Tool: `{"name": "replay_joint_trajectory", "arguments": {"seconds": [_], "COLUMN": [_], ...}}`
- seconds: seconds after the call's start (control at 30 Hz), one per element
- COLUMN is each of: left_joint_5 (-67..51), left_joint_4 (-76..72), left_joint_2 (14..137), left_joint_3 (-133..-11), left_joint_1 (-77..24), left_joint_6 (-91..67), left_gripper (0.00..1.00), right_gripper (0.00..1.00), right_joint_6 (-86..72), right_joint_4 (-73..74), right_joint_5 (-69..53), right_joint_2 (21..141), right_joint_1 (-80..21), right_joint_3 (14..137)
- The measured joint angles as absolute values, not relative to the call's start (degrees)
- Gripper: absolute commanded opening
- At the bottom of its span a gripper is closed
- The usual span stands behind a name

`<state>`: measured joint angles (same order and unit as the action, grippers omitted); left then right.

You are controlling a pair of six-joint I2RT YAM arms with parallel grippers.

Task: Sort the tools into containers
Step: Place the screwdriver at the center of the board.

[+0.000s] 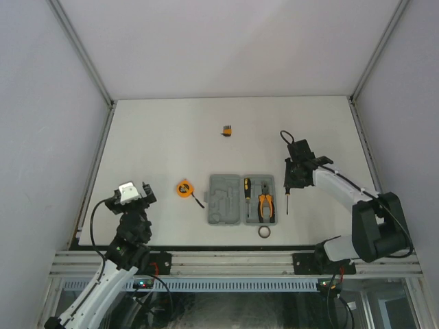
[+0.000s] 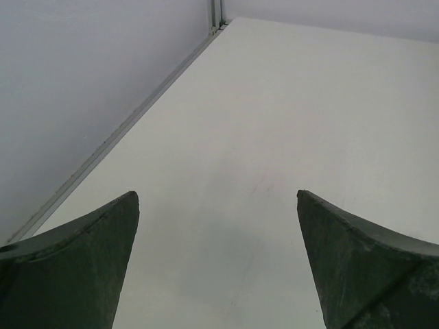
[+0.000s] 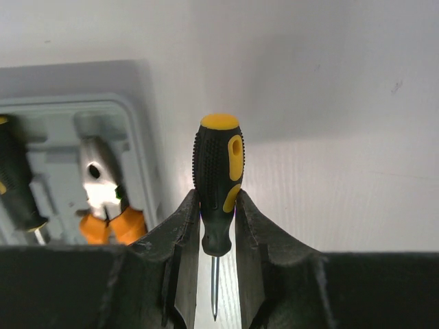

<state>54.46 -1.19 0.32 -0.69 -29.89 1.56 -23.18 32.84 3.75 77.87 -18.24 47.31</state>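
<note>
Now: left tool (image 2: 216,205) at the near bench (image 1: 158,137) edge, jaws wide apart, empty. Right tool (image 3: 216,205) clamped on a screwdriver (image 3: 218,164), just right of the open case (image 1: 223,199) holding pliers (image 1: 265,204) and the second screwdriver (image 1: 247,188). Step: stowing. Next, probably: carry it left over a free recess, lower, release.

In the right wrist view we lose part of the grey case (image 3: 68,82) and its stowed screwdriver (image 3: 17,185) past the left edge, and the right gripper (image 3: 217,205) covers the handles of the pliers (image 3: 103,195). From above, the tiny block (image 1: 227,129) is too small for us to read.
</note>
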Motion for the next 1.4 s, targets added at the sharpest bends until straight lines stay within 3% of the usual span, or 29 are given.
{"name": "replay_joint_trajectory", "arguments": {"seconds": [0.3,0.57,0.97,1.4], "left_joint_5": [52.69,56.82,48.64,49.36], "left_joint_4": [1.85,1.61,3.99,3.92], "left_joint_2": [0.32,0.32,0.32,0.32], "left_joint_3": [-0.69,-0.69,-0.69,-0.71], "left_joint_1": [-29.89,-29.89,-29.89,-29.89], "left_joint_6": [2.13,1.48,3.20,3.18], "left_gripper": [1.00,1.00,1.00,1.00], "right_gripper": [0.02,0.17,0.24,0.46], "right_joint_6": [-23.38,-23.42,-23.79,-24.97], "right_joint_4": [30.81,28.84,27.44,21.52], "right_joint_5": [5.78,5.96,5.08,1.72], "right_joint_2": [86.91,90.02,89.69,89.19], "right_joint_1": [-16.29,-15.73,-16.51,-18.50], "right_joint_3": [48.21,49.69,48.82,46.19]}}
